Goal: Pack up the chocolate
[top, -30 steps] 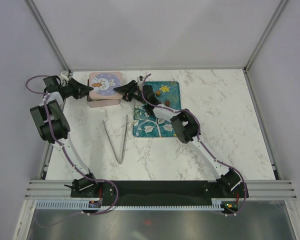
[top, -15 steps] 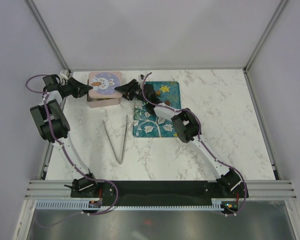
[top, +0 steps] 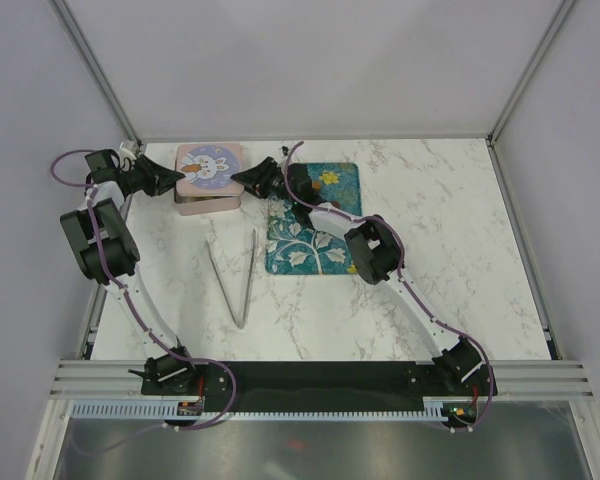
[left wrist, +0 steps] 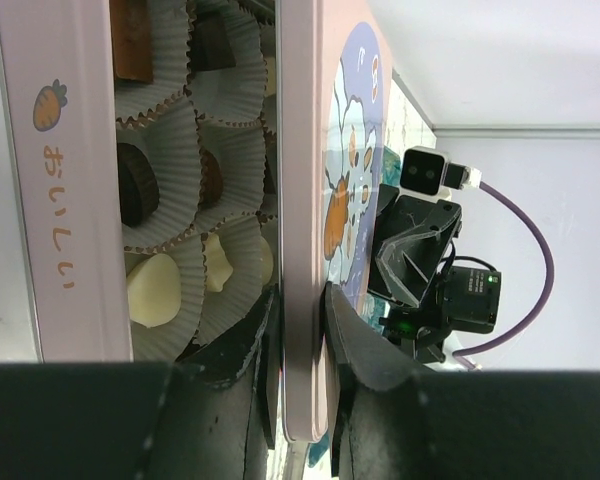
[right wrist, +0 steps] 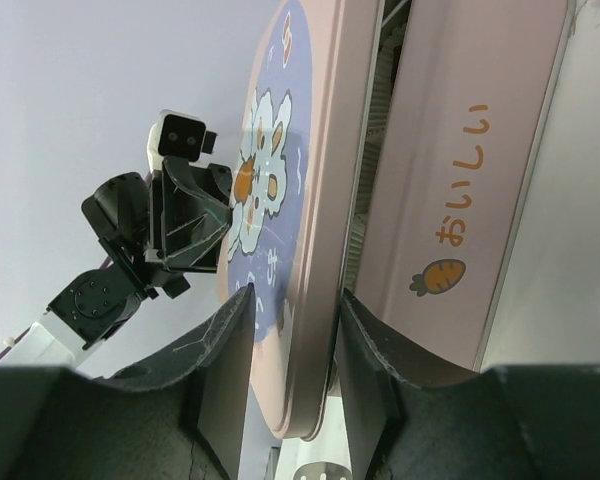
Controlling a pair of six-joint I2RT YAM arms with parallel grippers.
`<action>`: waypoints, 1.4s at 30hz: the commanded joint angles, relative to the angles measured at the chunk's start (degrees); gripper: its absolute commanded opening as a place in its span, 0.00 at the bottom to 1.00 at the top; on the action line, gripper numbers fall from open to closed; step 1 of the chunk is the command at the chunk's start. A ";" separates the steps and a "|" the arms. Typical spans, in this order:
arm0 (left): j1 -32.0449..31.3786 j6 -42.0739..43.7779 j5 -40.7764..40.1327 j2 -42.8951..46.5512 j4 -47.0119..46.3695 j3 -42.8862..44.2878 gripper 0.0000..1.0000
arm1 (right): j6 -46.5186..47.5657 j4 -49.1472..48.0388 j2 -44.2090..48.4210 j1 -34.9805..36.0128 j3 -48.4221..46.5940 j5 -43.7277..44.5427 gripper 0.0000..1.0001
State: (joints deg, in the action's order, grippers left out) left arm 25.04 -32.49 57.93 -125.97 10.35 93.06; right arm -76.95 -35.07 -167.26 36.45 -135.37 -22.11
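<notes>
A pink tin box (top: 205,204) stands at the table's back left. Its bunny-print lid (top: 209,166) hangs just over it. My left gripper (top: 180,180) is shut on the lid's left edge (left wrist: 305,200), one finger on each face. In the left wrist view, chocolate sits in paper cups inside the box: a white piece (left wrist: 152,290) and a dark one (left wrist: 138,185). My right gripper (top: 242,178) straddles the lid's right edge (right wrist: 320,200). Its jaws are open with a small gap at the lid's top face. Two brown chocolates lie on the teal mat (top: 315,250).
Long metal tongs (top: 238,285) lie on the marble table (top: 460,250) in front of the box, left of the mat. The box wall (right wrist: 460,170) with a carrot print sits under the lid. The enclosure's back corner post is close behind the left arm.
My right gripper has shifted slightly right at the lid's edge and its jaws have narrowed. The left gripper and the lid have stayed put.
</notes>
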 commanded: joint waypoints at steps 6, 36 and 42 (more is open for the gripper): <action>1.95 3.05 -3.35 -0.50 -0.86 1.78 0.04 | 4.26 3.16 3.52 -0.41 -1.30 1.37 0.49; 2.91 3.75 -4.50 -2.17 0.99 3.80 0.04 | 12.79 13.45 5.72 0.03 -2.00 4.88 0.48; 2.91 3.49 -4.32 -2.70 0.99 4.77 0.03 | 13.58 13.62 5.63 0.29 -2.09 4.79 0.49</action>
State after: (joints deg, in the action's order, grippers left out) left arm 25.91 -31.42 55.75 -127.81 12.21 95.00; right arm -65.43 -21.30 -164.68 36.53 -136.31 -18.06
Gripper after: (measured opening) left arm 0.262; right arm 0.485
